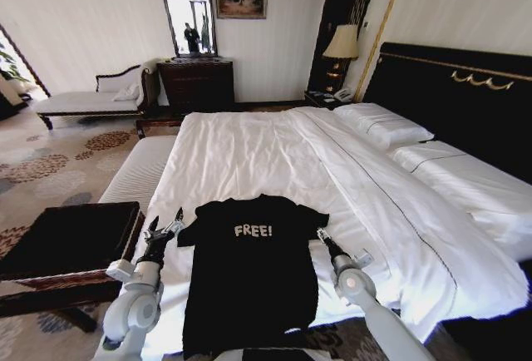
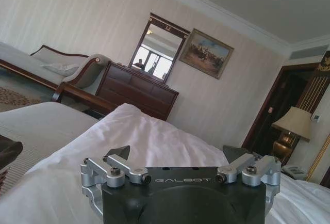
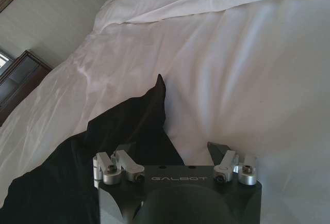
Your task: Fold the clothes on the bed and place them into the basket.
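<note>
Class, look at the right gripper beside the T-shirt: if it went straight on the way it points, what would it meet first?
Likely the T-shirt sleeve: the open right gripper aims low across the bed, with the sleeve tip just ahead. Depth is unclear; it might skim white sheet instead.

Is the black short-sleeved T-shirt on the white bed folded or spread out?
Spread out. The black short-sleeved T-shirt lies flat on the white bed, both sleeves out and its "FREE!" lettering showing.

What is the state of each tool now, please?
Left tool: open, holding nothing, beside the T-shirt's sleeve.
Right tool: open, holding nothing, at the other sleeve.
</note>
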{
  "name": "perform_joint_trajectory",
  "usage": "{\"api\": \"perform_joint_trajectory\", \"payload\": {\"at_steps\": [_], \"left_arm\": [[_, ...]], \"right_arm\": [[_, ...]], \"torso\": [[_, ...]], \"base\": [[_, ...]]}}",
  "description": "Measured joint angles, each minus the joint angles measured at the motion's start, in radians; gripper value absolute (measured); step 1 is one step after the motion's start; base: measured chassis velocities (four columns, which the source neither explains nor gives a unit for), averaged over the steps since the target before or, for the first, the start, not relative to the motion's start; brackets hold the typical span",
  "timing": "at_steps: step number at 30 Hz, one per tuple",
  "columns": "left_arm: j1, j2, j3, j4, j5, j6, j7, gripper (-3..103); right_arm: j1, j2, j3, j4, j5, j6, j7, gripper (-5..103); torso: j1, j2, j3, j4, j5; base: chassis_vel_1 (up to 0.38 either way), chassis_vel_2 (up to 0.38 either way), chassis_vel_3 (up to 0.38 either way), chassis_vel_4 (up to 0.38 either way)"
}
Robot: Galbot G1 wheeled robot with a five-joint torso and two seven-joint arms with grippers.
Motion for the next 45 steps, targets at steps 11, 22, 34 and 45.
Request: {"api": "perform_joint_trajectory", "payload": {"at_steps": [11, 22, 34, 45], "left_arm": [[-0.018, 0.000, 0.005, 0.023, -0.007, 0.003, -0.003, 100], [-0.024, 0.007, 0.007, 0.036, -0.007, 0.004, -0.004, 100], [-0.024, 0.005, 0.008, 0.040, -0.007, 0.004, -0.004, 100], [-0.017, 0.005, 0.010, 0.043, -0.007, 0.004, -0.007, 100]], "right_arm": [[0.009, 0.019, -0.004, -0.001, 0.001, 0.002, 0.003, 46], [0.012, 0.031, -0.006, 0.015, -0.010, 0.003, 0.012, 3], [-0.071, -0.013, 0.037, 0.116, -0.030, -0.012, 0.080, 0], [-0.111, 0.014, 0.047, 0.145, -0.061, -0.025, 0.099, 0]], "torso": [[0.000, 0.000, 0.000, 0.0001, 0.0002], [0.000, 0.000, 0.000, 0.0001, 0.0002], [0.000, 0.000, 0.000, 0.0001, 0.0002], [0.000, 0.000, 0.000, 0.0000, 0.0002]], "base": [[0.000, 0.000, 0.000, 0.000], [0.000, 0.000, 0.000, 0.000], [0.000, 0.000, 0.000, 0.000], [0.000, 0.000, 0.000, 0.000]]}}
